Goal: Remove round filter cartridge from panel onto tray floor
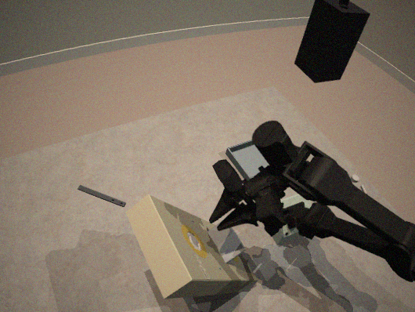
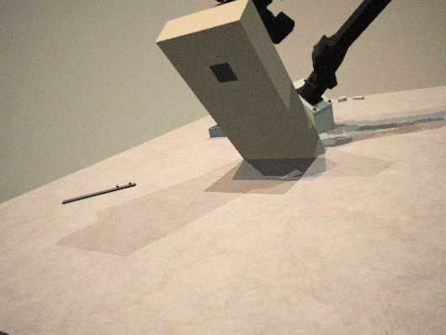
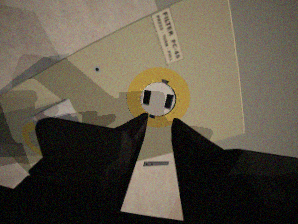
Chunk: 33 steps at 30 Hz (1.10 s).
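Tray (image 1: 237, 146) (image 2: 216, 132) is being partly hidden overhead by the arm (image 1: 333, 176) (image 2: 334, 52). The empty gripper (image 1: 214, 225) (image 3: 160, 120) is being held narrowly open.
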Available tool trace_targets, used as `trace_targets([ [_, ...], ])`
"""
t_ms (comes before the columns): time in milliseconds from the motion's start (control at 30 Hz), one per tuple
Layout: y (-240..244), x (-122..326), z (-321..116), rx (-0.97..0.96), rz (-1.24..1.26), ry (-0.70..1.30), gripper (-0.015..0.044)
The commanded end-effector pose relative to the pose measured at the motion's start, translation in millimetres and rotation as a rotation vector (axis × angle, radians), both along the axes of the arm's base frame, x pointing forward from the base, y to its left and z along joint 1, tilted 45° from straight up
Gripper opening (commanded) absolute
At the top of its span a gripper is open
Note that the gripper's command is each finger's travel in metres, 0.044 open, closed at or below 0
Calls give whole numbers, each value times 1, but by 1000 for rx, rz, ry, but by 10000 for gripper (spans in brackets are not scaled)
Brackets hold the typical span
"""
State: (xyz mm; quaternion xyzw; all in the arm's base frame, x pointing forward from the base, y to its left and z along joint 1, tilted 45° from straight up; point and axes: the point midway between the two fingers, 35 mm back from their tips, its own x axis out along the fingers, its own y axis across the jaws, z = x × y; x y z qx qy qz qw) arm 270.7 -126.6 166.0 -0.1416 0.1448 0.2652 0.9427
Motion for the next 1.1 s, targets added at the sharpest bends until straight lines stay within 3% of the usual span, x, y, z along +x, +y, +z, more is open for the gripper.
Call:
trace_targets([
  [0, 4, 5, -5, 2, 1, 8, 112],
  [1067, 24, 37, -16, 8, -3, -3, 112],
])
